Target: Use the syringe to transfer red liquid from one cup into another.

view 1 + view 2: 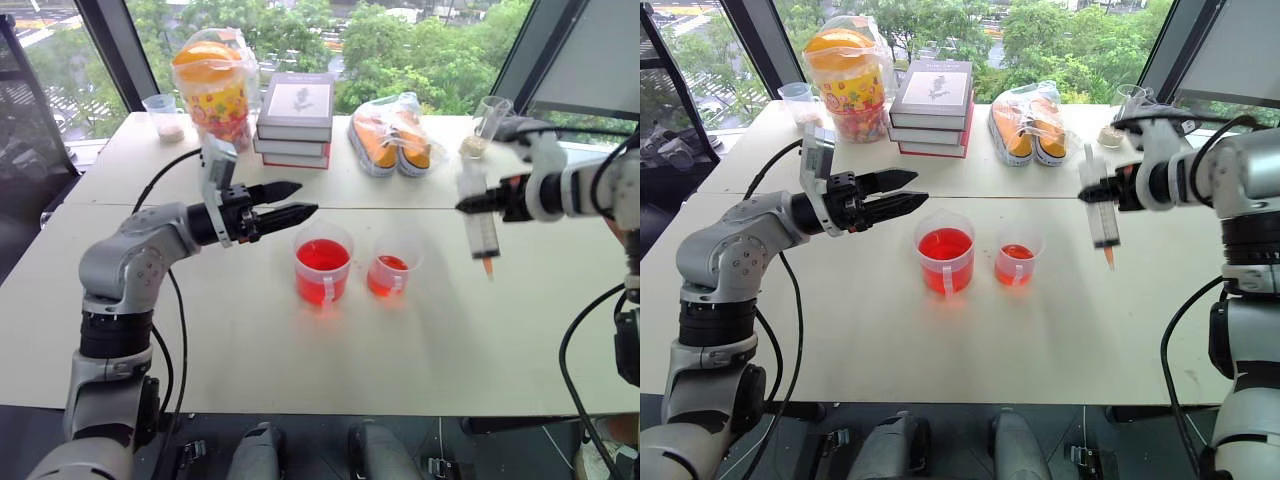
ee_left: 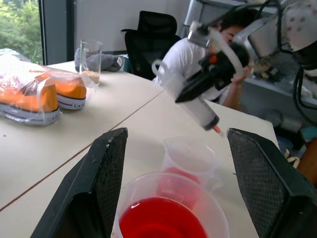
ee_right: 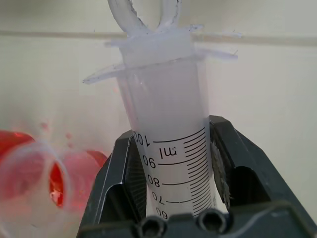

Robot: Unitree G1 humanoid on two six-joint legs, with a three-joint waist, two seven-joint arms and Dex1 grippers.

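Two clear cups of red liquid stand mid-table: the larger cup (image 1: 322, 265) and, to its right, the smaller cup (image 1: 392, 268). My right gripper (image 1: 482, 203) is shut on the barrel of the syringe (image 1: 482, 228). The syringe hangs above the table to the right of the smaller cup, orange tip down. The right wrist view shows the barrel (image 3: 171, 144) clamped between the pads, with the cups beside it. My left gripper (image 1: 298, 199) is open, pointing right, just above and left of the larger cup. In the left wrist view its fingers (image 2: 106, 183) flank that cup (image 2: 168, 220).
Along the far edge stand a snack tub (image 1: 213, 88), a stack of books (image 1: 296, 118), bagged orange shoes (image 1: 392, 135) and two clear cups with beige grains (image 1: 163, 115) (image 1: 484, 125). A person (image 2: 198, 54) sits beyond the table's right side.
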